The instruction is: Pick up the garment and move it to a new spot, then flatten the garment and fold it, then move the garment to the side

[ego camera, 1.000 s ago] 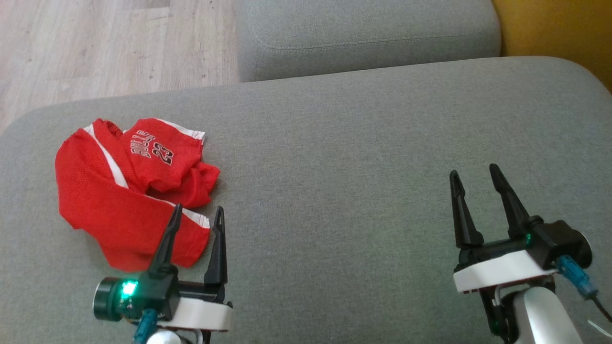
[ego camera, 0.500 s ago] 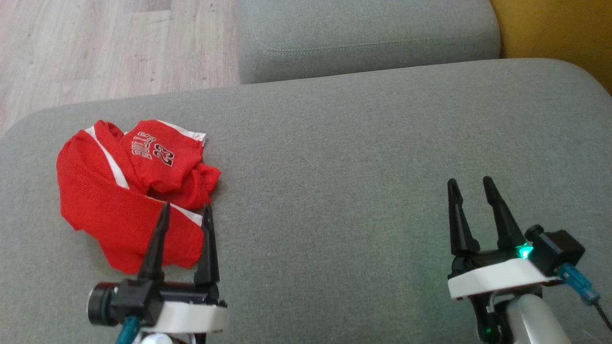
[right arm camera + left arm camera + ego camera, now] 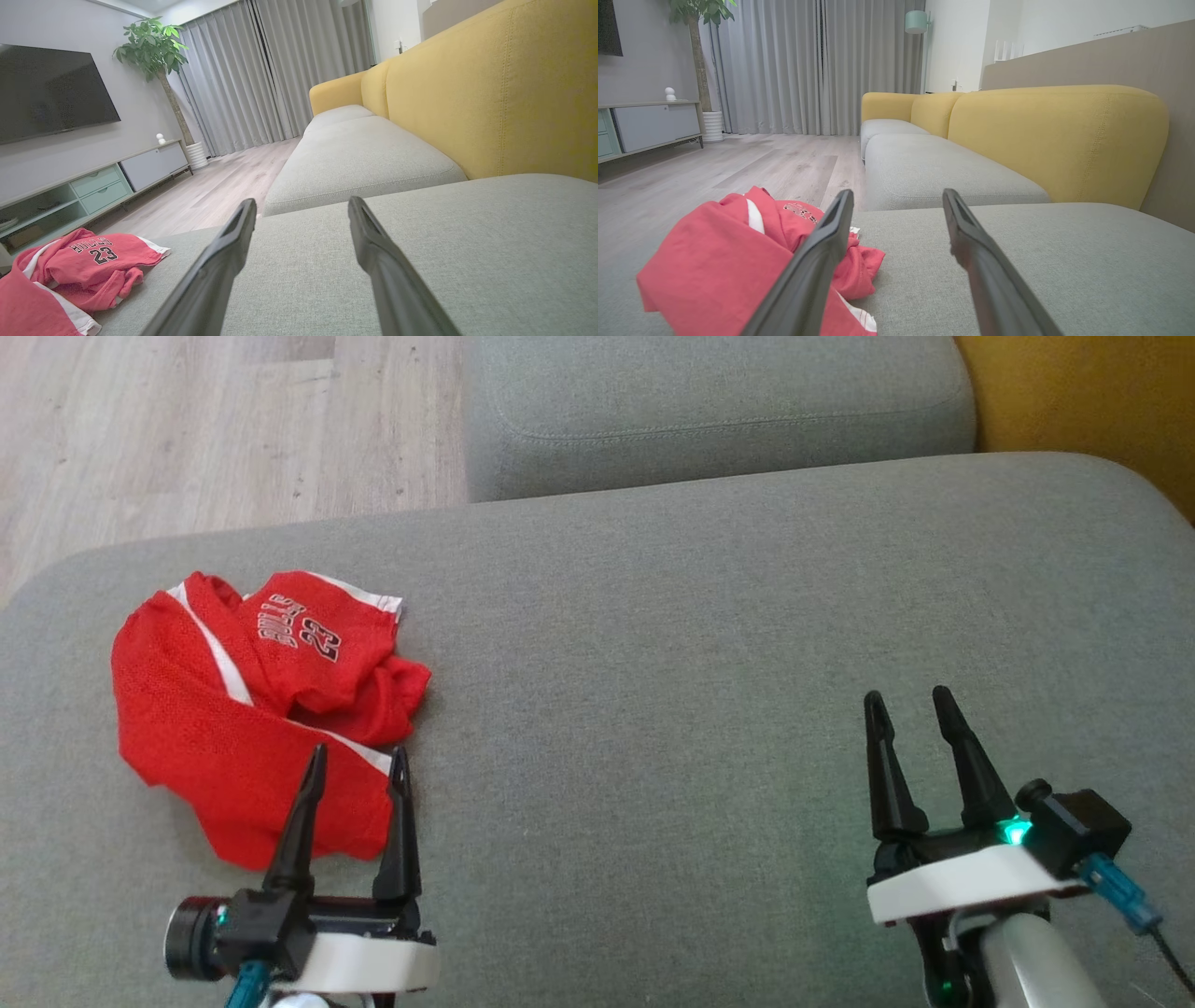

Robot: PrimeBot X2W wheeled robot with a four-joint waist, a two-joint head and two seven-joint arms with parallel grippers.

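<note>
Looking down from the head camera, I see a broad grey sofa seat (image 3: 672, 644). A red garment (image 3: 233, 728) with white trim lies crumpled in a loose heap on the left part of the seat, near the edge that meets the pale wood floor (image 3: 187, 429). An upturned fold shows the word BULLS and the number 23.

My left gripper (image 3: 359, 749) is at the lower left, its two dark fingers spread apart and holding nothing. In this view their tips overlap the near edge of the heap; I cannot tell whether they touch the cloth. Through the left wrist camera, the garment sits low and to the left, partly behind the left-hand finger, and bare grey fabric shows in the gap between the fingers.

My right gripper (image 3: 906, 693) is at the lower right, well apart from the garment. Its fingers are also spread and empty, above bare seat fabric. In the right wrist camera the garment lies at the far lower left.

Beyond the seat is a second grey cushion (image 3: 709, 401), and a yellow backrest (image 3: 1074, 392) runs along the right. The right wrist camera also shows grey curtains (image 3: 261, 70), a wall-mounted television (image 3: 51, 88), a potted plant (image 3: 154, 46) and a low cabinet (image 3: 93, 182).
</note>
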